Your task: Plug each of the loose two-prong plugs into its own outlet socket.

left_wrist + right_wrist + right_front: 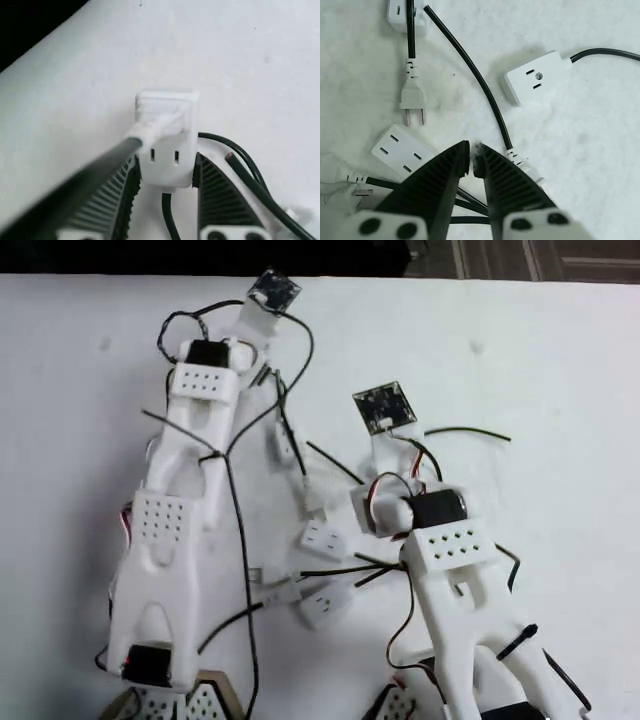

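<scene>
Gripping claw: left gripper (pixel 166 161) pinches a white socket (pixel 170 172) between both fingers.
Seated plug: white plug (pixel 157 125) sits in that socket.
Right gripper (pixel 471 150): pressed nearly together, holding nothing.
Loose plug (pixel 412 97): lies flat, prongs toward a flat socket (pixel 402 147) just beside it.

- From the high view I get a brightly and evenly lit worktop (pixel 560 360). It is white enough to glare a little, with a black band beyond its far edge.
- Shadows under the arms (pixel 170 530) are faint and soft-edged, so the light looks to come from overhead.
- In the left wrist view the worktop fades from bright to grey, then to a black corner. The outlet block (pixel 167 107) held in my left pincer (pixel 167 172) is nearly as white as the surface — only a soft shadow outlines it.
- Right wrist view: flat, even light, with a short soft shadow beside the plug (pixel 413 97).
</scene>
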